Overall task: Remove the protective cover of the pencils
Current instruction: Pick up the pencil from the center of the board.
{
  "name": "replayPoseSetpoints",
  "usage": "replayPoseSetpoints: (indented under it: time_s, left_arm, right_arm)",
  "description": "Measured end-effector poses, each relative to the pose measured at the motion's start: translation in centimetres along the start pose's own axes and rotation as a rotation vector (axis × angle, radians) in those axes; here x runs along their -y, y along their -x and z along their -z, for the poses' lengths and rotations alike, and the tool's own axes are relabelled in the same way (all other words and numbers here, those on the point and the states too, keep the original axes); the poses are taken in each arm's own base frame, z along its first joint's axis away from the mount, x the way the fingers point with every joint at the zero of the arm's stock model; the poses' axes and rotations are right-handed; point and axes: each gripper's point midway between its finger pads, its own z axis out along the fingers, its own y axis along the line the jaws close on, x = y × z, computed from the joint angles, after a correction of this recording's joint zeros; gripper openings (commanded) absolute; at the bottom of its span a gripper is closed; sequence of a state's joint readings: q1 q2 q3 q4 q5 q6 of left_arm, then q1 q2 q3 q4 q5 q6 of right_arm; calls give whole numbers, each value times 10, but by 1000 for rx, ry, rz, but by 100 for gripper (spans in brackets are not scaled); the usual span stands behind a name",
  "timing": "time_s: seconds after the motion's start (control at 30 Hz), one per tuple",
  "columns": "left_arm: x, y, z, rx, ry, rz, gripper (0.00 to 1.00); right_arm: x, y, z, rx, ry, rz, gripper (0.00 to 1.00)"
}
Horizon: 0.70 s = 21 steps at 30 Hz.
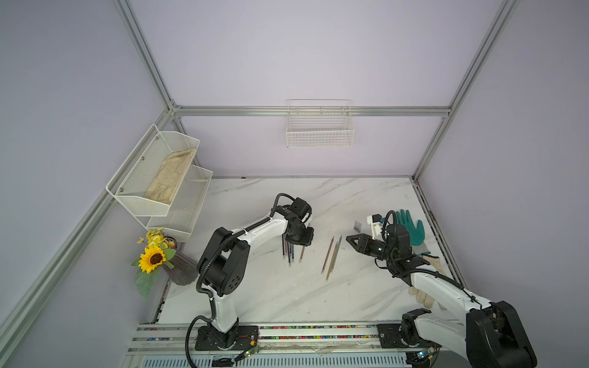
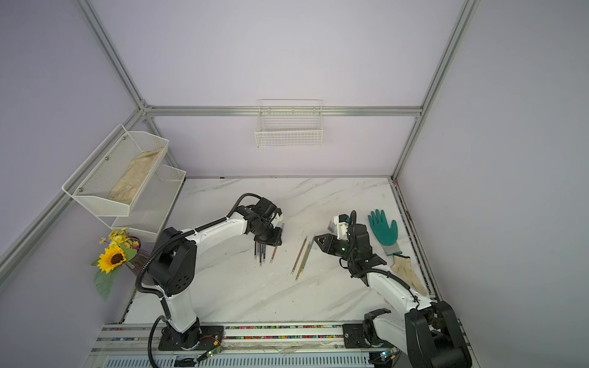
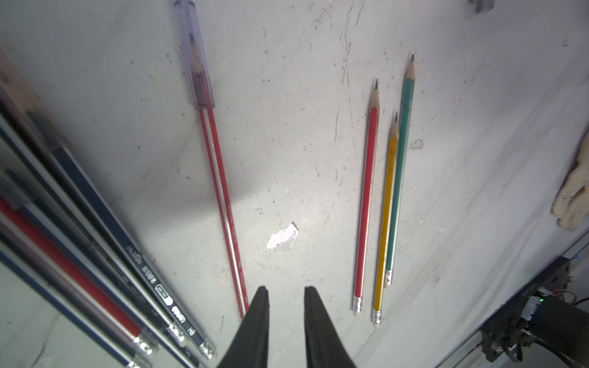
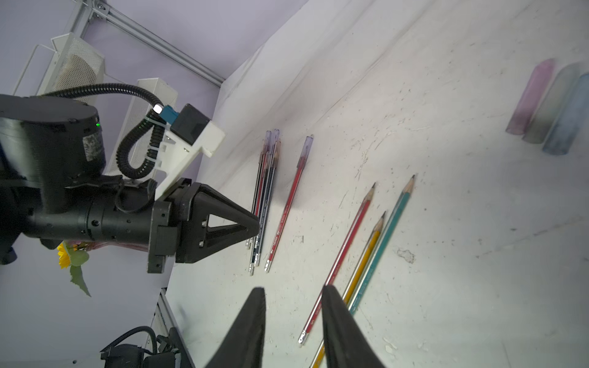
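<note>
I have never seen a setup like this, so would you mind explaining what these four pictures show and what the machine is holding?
This is a robot with two arms, a left arm and a right arm, mounted at the near edge of a marble-look table. Two pictures look down from one overhead camera pair. The other two come from a camera on each arm's wrist, looking out past its black fingers.

On the table lie a bundle of pencils with clear caps visible on some tips, one capped red pencil beside it, three bare pencils and three loose caps. A green glove and a white glove lie on the robot's right.

The left gripper is poised beside the bundle and the right gripper is near the bare pencils. Both are open and hold nothing.
</note>
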<state>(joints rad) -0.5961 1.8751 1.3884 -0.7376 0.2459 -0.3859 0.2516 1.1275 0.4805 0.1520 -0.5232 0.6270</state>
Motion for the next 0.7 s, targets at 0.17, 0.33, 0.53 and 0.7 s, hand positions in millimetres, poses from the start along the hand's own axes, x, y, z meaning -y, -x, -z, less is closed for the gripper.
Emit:
replayPoseSetpoints:
  time_s: [0.17,0.33,0.53,0.7]
  left_arm:
    - [-11,-4,-9,-22,46,8,26]
    - [-20,-11,-19,-56,87,14,25]
    - [-30,-22,-37,-114,134,19,25]
    - [-28,-20,-39,-121,162,5,22]
  right_arm:
    - [4,0,1,2,-25,-3,33]
    - [9,-1,2,4,-53,-5,33]
    - [24,-2,5,13,-133,13,33]
    - [28,-3,7,14,-157,27,33]
